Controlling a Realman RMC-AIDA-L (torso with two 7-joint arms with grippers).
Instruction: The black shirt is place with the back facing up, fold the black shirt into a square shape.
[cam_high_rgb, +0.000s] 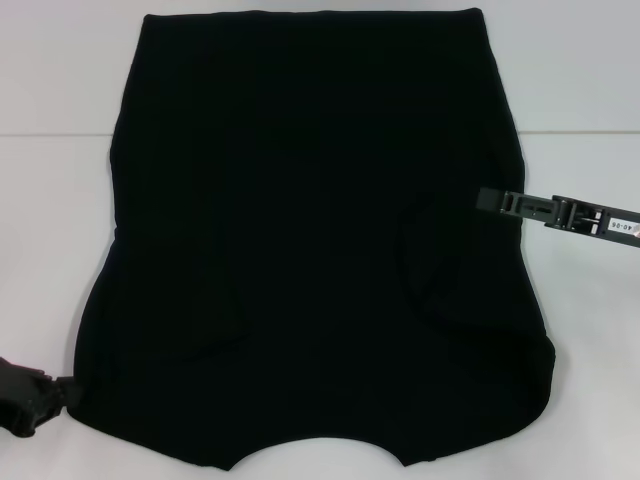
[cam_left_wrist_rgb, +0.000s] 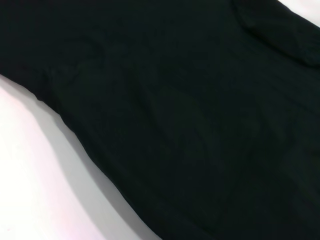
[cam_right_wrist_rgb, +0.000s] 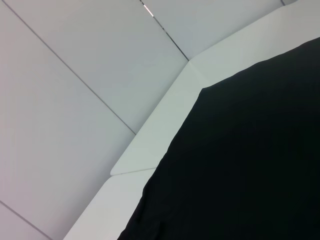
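The black shirt (cam_high_rgb: 310, 230) lies flat on the white table (cam_high_rgb: 50, 150), with both sleeves folded in over the body and the neck opening at the near edge. My left gripper (cam_high_rgb: 45, 395) is at the shirt's near left corner, touching its edge. My right gripper (cam_high_rgb: 488, 200) reaches in from the right and sits over the shirt's right edge at mid height. The left wrist view is filled with the shirt (cam_left_wrist_rgb: 190, 110) and a strip of table (cam_left_wrist_rgb: 30, 190). The right wrist view shows the shirt's far corner (cam_right_wrist_rgb: 250, 165). No white lettering shows.
The white table shows on the left, the right and the far side of the shirt. In the right wrist view the table's angled edge (cam_right_wrist_rgb: 165, 125) meets grey wall panels (cam_right_wrist_rgb: 75, 75).
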